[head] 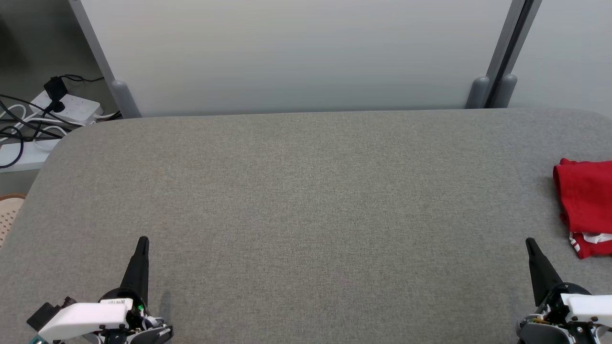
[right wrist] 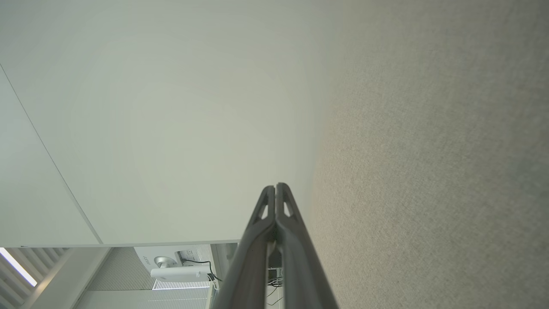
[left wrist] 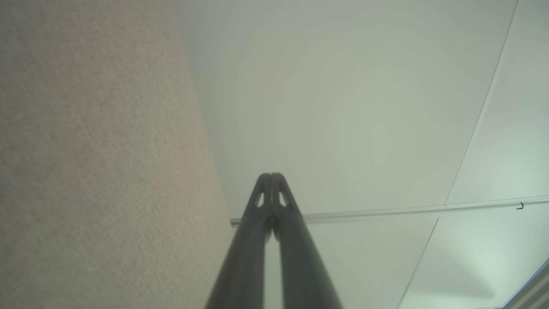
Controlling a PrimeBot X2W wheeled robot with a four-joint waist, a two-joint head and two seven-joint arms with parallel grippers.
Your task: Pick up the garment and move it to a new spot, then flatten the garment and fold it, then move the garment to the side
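The garment (head: pixel 587 205) is red with white trim, folded into a compact pile at the right edge of the grey fabric table (head: pixel 306 215), partly cut off by the head view's border. My right gripper (head: pixel 530 243) rests at the lower right, shut and holding nothing, a short way left of and below the garment. My left gripper (head: pixel 142 241) sits at the lower left, also shut with nothing in it. In the wrist views the left gripper (left wrist: pixel 271 175) and the right gripper (right wrist: pixel 276 186) show fingertips pressed together, pointing along the table toward the pale wall panel.
A pale partition panel (head: pixel 296 52) with grey posts stands behind the table's far edge. A white power strip with black cables (head: pixel 67 107) lies on the floor at the far left. A woven basket edge (head: pixel 8 212) shows at the left.
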